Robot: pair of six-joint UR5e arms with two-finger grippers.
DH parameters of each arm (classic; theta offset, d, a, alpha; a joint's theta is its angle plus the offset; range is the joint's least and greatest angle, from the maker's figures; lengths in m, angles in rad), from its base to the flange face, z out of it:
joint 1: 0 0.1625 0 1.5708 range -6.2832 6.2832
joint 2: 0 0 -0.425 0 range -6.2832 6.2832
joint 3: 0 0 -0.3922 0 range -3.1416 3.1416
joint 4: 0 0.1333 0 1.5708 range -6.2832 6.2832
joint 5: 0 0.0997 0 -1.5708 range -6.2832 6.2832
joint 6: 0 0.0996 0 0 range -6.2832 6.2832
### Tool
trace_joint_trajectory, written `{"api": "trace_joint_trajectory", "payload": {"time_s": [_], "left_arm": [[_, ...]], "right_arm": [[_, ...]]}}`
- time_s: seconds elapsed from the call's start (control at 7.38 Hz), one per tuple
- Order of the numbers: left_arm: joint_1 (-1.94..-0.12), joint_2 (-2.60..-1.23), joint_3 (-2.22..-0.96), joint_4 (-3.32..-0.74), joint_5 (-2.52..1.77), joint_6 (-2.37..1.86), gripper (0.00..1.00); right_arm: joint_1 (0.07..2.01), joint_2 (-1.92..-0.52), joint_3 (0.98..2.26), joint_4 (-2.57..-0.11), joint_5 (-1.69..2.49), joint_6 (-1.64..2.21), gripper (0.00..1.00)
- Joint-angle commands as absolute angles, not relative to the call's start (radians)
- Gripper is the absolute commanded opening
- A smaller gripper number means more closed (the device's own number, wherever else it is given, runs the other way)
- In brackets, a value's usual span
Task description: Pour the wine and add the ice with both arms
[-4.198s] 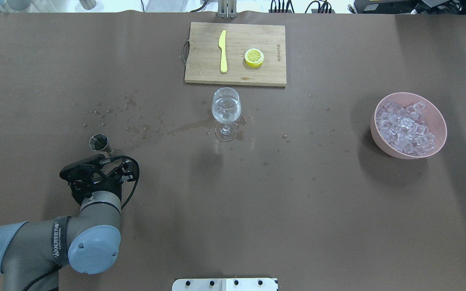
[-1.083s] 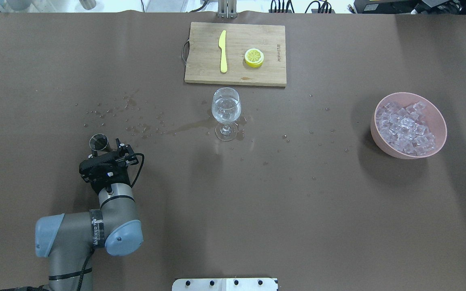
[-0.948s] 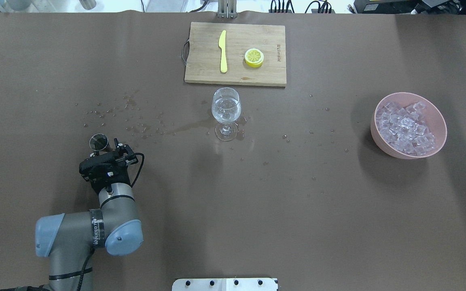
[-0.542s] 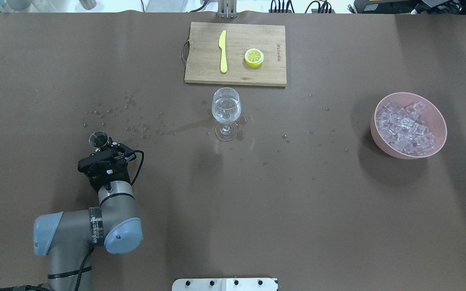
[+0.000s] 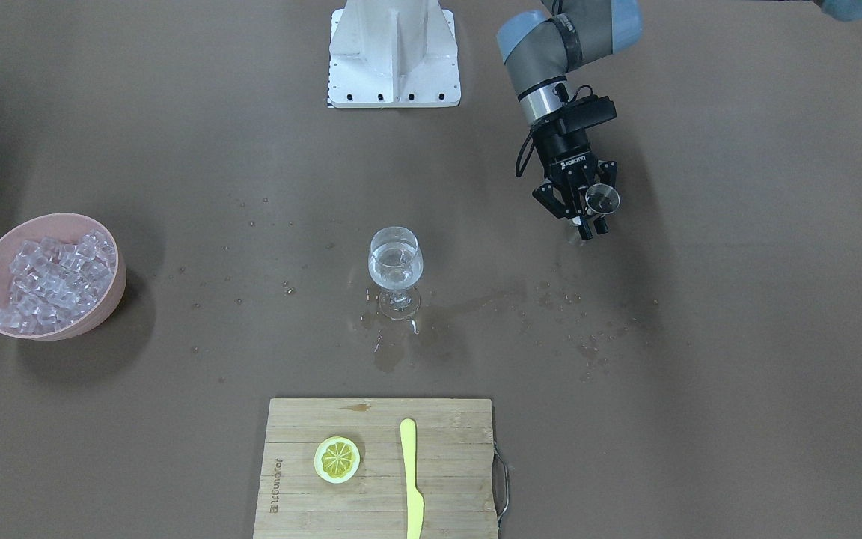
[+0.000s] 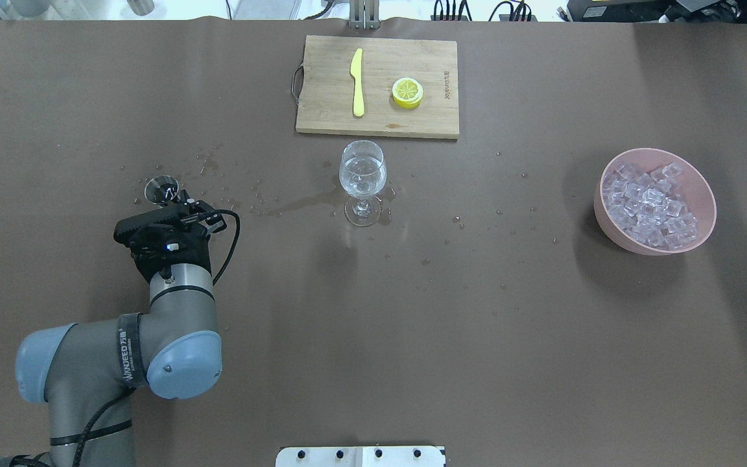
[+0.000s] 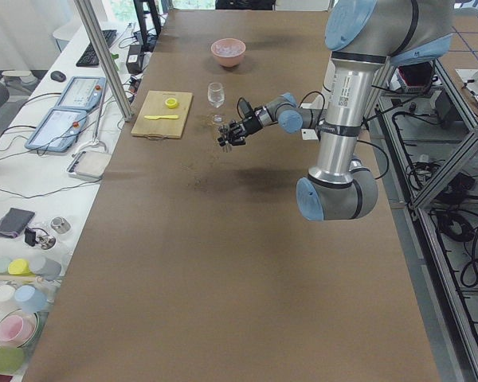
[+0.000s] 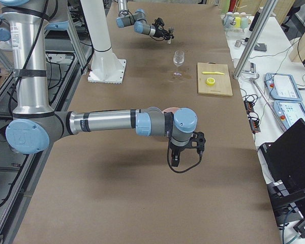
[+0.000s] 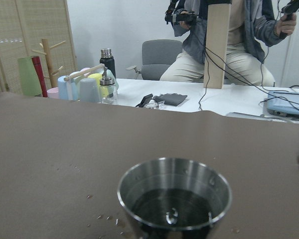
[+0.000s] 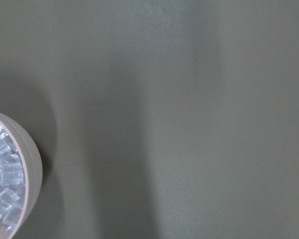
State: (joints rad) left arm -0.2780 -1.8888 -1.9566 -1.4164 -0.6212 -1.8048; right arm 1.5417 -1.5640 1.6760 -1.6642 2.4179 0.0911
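My left gripper (image 5: 587, 218) (image 6: 176, 202) is shut on a small metal measuring cup (image 5: 601, 198) (image 6: 161, 189) and holds it upright above the table, on the robot's left of the stemmed glass (image 5: 396, 266) (image 6: 362, 172). The left wrist view shows clear wine (image 9: 169, 206) in the cup (image 9: 174, 199). The glass stands at the table's middle with some clear liquid in it. A pink bowl (image 5: 105, 299) (image 6: 704, 194) of ice cubes (image 5: 49, 273) (image 6: 649, 204) sits at the robot's far right. My right gripper (image 8: 185, 152) hangs beside that bowl (image 10: 32, 164); I cannot tell whether it is open.
A wooden cutting board (image 6: 412, 117) with a yellow knife (image 6: 357, 81) and a lemon slice (image 6: 407, 91) lies beyond the glass. Spilled drops and a wet streak (image 6: 302, 203) lie between the cup and the glass. The white base plate (image 5: 393, 52) is at the robot's side.
My left gripper closed on the measuring cup, lifted it off the table and carried it away from the robot's base. The glass and bowl have not moved.
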Motion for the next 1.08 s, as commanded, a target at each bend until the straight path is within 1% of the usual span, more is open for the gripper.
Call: {"api": "trace_joint_trajectory", "payload": {"time_s": [0.0,0.14,0.54,0.68,0.81,0.95], "left_arm": [[-0.302,-1.927,-2.005,-1.475,-0.627,-1.632,0.00],[-0.311,-1.930,-2.005,-1.553,-0.633,-1.617,0.00],[-0.345,-1.937,-2.002,-1.831,-0.635,-1.384,0.00],[-0.360,-1.931,-1.996,-1.909,-0.694,-1.359,0.00],[-0.388,-1.933,-1.994,-1.974,-0.801,-1.195,0.00],[-0.399,-1.934,-1.993,-2.014,-0.807,-1.130,0.00]], "right_arm": [[1.542,-1.565,1.671,-1.664,2.425,0.098,1.00],[1.542,-1.563,1.671,-1.664,2.425,0.098,1.00],[1.542,-1.562,1.672,-1.664,2.425,0.100,1.00],[1.540,-1.559,1.672,-1.664,2.430,0.101,1.00],[1.537,-1.554,1.672,-1.664,2.439,0.101,1.00],[1.534,-1.551,1.672,-1.664,2.444,0.104,1.00]]}}
